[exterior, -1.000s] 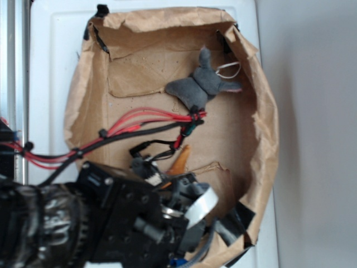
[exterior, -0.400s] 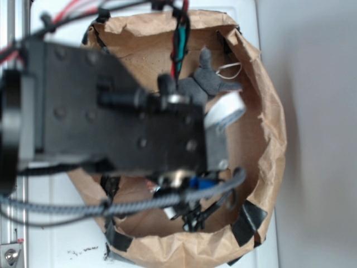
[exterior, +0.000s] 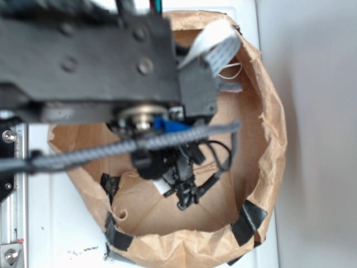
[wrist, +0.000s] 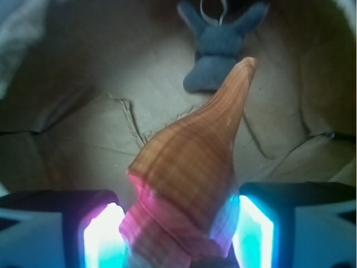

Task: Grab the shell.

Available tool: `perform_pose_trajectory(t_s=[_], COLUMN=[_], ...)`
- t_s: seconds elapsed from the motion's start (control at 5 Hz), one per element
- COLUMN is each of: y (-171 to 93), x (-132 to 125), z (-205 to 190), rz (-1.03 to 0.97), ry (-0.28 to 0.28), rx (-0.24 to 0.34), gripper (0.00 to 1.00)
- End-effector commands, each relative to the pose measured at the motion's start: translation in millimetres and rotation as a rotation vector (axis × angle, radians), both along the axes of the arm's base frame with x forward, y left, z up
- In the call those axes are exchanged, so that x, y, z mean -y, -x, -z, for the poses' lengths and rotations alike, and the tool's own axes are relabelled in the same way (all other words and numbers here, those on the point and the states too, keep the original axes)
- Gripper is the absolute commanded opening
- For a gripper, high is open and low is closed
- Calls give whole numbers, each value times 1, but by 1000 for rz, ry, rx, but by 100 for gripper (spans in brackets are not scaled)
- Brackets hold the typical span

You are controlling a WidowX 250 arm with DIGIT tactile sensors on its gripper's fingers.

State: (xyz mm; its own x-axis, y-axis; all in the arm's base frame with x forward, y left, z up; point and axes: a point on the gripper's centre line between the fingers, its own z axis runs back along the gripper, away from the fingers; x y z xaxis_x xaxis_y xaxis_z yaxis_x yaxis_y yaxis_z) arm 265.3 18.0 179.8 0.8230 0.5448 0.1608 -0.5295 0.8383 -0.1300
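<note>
The black arm (exterior: 89, 56) fills the upper left of the exterior view, reaching across from the left over a round enclosure of crumpled brown paper (exterior: 268, 134) whose rim is patched with black tape (exterior: 248, 220). A grey braided cable (exterior: 139, 145) runs along under the arm, and a flat white ribbon cable (exterior: 215, 39) curls up near its end. Below the arm the wrist hardware hangs over the paper floor, blurred, so the gripper itself is hard to make out from this side. In the wrist view the gripper (wrist: 178, 229) points forward over the paper floor, with the shell (wrist: 189, 178) clamped between its two fingers (wrist: 97, 234), which glow cyan and pink along their inner faces. The shell's broad ridged body sits between the fingers and its long tip points away from the camera, towards a grey plush toy (wrist: 220, 44) lying on the paper further off. No writing or labels can be read in either view.
</note>
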Motion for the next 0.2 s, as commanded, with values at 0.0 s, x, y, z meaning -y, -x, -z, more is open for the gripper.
perform_pose_trajectory(t_s=[0.0], y=[1], x=[-13], z=[-59], rz=[-101], ry=[-156], rx=[198], gripper=[0])
